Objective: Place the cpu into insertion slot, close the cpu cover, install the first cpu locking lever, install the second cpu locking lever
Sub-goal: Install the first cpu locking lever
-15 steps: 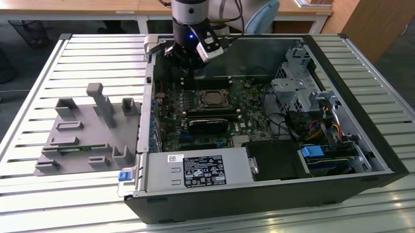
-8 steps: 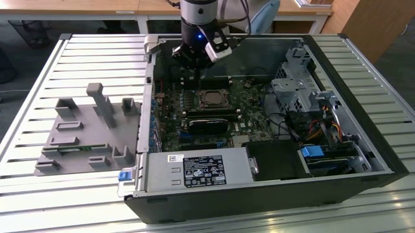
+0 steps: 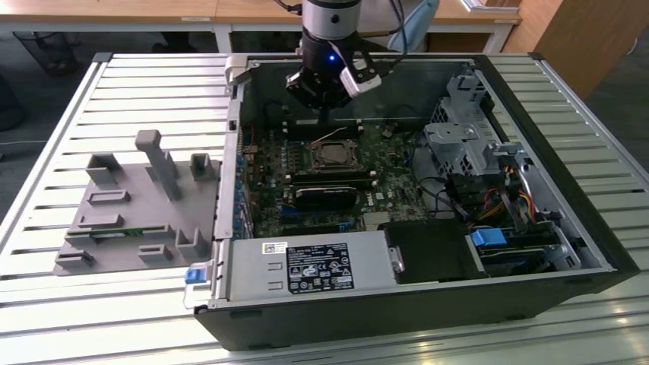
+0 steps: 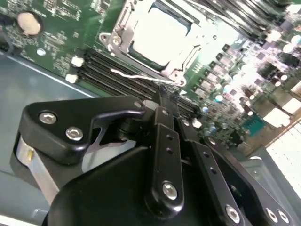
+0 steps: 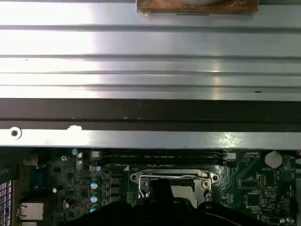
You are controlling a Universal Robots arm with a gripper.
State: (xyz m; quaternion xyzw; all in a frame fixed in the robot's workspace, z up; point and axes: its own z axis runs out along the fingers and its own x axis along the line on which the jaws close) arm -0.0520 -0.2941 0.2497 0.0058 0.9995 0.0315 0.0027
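The gripper [image 4: 162, 95], its fingers drawn together, is held at a wire lever [image 4: 136, 75] beside the insertion slot [image 3: 333, 157]. Beyond it, the cpu [image 4: 160, 33] is seen seated under the closed cpu cover [image 4: 146, 61].

No legible text; print on the black-and-white label [image 3: 318, 270] too small.

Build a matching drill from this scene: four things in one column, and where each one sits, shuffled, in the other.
Things:
1. cpu
2. end effector
3. grey fixture
4. blue tab

Places:
A. on the slatted table, outside the case
B. seated on the green board
C. above the board, by the cpu
D. on a corner of the case

Pairs: 1-B, 2-C, 3-A, 4-D
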